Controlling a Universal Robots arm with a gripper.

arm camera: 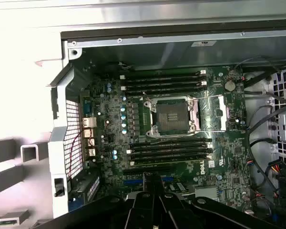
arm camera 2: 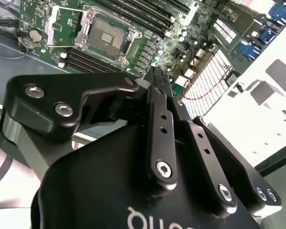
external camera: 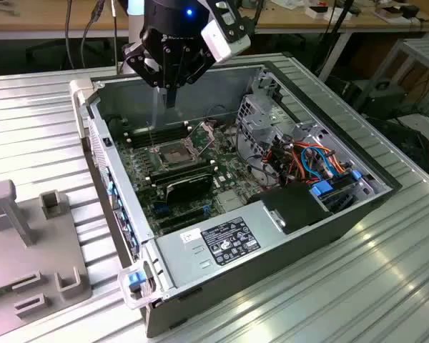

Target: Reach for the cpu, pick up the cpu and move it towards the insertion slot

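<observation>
black linkage of my tool (arm camera 2: 158, 78) sits closest in the second wrist view. its two fingers (arm camera 2: 159, 119) are drawn together at the tips, with no gap i can make out. whether the cpu is nipped between them i cannot tell, because the tips hide whatever is there.

in the exterior view the tool (external camera: 170, 96) hangs high over the far side of the open computer case (external camera: 214, 89), which sits on the ribbed tabletop (external camera: 386, 286). the insertion slot (external camera: 173, 153) lies on the motherboard (external camera: 232, 171), below the tool and a little nearer. its dark centre is bare and its metal cover plate (arm camera: 212, 112) is swung open to one side. memory slots (arm camera: 162, 81) run in banks along two opposite sides of it.

i judge the line from tool to slot to be mostly straight down. a grey fixture (external camera: 28, 236) rests on the tabletop at the exterior view's left, well apart from the tool.
</observation>
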